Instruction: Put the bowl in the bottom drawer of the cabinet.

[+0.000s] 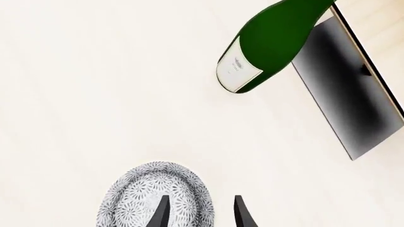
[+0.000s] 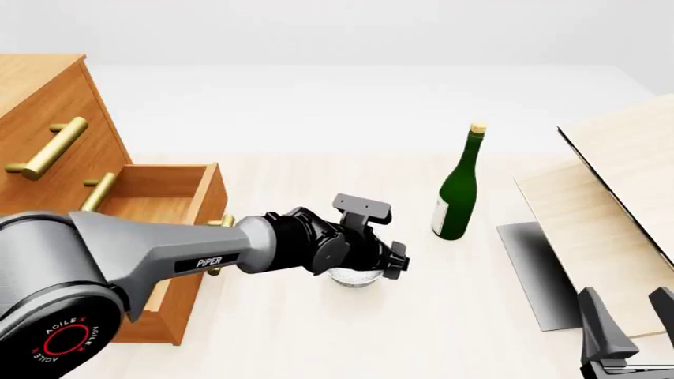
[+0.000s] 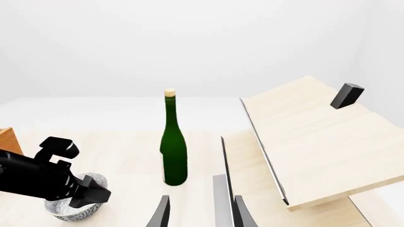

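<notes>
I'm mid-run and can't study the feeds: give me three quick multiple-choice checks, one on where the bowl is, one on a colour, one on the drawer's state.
1. Where is the bowl?
A. On the table under the left gripper
B. Inside the bottom drawer
C. On the pale wood panel

2. What colour is the bottle?
A. Clear
B. Brown
C. Dark green

3. What state is the bottom drawer in?
A. Shut flush
B. Pulled out, open
C. Removed from the cabinet

Answers:
1. A: the front view shows the bowl on the table right of the cabinet, and in the left wrist view one fingertip lies over the bowl and the other beside it.
2. C: all three views show a dark green bottle, with a white label.
3. B: the front view shows it standing out from the cabinet with its inside visible.
</notes>
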